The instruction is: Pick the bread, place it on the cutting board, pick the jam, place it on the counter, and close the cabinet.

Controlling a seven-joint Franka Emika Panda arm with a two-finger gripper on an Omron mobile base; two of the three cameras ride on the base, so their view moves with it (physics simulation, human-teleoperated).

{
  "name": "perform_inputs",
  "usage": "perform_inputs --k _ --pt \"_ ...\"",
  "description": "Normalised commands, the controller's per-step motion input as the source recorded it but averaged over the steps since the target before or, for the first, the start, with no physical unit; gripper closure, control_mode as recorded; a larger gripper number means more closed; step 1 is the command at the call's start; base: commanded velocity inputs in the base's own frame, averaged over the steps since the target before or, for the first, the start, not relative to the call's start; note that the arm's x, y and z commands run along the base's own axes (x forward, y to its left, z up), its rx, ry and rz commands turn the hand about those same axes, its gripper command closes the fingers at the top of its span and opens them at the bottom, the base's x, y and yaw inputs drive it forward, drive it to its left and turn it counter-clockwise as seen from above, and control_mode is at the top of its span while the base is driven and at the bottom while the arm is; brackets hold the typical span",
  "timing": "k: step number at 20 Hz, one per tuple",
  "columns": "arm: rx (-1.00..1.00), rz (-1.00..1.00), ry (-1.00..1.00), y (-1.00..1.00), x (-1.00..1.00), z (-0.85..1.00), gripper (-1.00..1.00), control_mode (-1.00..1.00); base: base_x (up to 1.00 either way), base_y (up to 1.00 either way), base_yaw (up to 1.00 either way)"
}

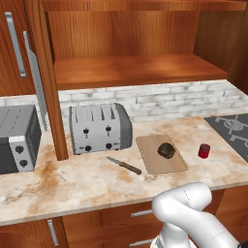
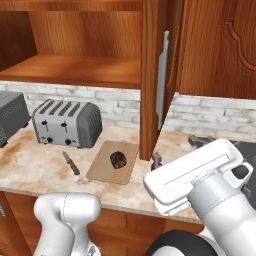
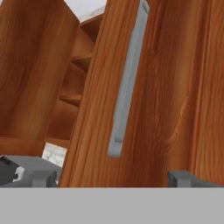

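Observation:
The dark lumpy bread [image 1: 166, 150] [image 2: 118, 159] lies on the tan cutting board [image 1: 150, 162] [image 2: 100, 172]. On the marbled counter [image 1: 87, 179], to the right of the board, the red jam [image 1: 204, 150] stands upright. The cabinet [image 1: 135, 70] is open, both doors swung out. My gripper [image 2: 177, 151] [image 3: 116, 177] is open and empty, just above the counter beside the lower end of the right door [image 2: 152, 75]. In the hand view that door's face and its silver bar handle [image 3: 127, 87] stand close in front of the fingertips [image 3: 43, 177].
A silver toaster [image 1: 99, 128] [image 2: 66, 122] stands left of the board, with a knife [image 1: 124, 165] [image 2: 71, 163] lying in front of it. A toaster oven [image 1: 17, 138] sits at the far left, a stove [image 1: 232, 128] at the right. The left door [image 1: 46, 77] juts out over the counter.

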Motion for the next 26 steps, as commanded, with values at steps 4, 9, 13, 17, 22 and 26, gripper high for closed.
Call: perform_inputs --k 4,9,13,17,22,26 --pt "0.02 0.08 0.0 0.0 0.0 0.01 -1.0 -1.0 0.0 0.0 0.0" --pt "0.02 0.07 -0.01 0.0 0.02 0.08 -1.0 -1.0 0.0 0.0 0.0" --pt "0.02 0.05 -0.02 0.0 0.06 0.14 -1.0 -1.0 0.0 0.0 0.0" --pt "0.0 0.04 -0.02 0.0 0.02 0.06 -1.0 -1.0 0.0 0.0 0.0" --pt "0.0 0.04 0.0 0.0 0.14 0.0 -1.0 -1.0 0.0 0.0 0.0" --pt "0.0 0.04 0.0 0.0 0.17 0.0 -1.0 -1.0 0.0 0.0 0.0"
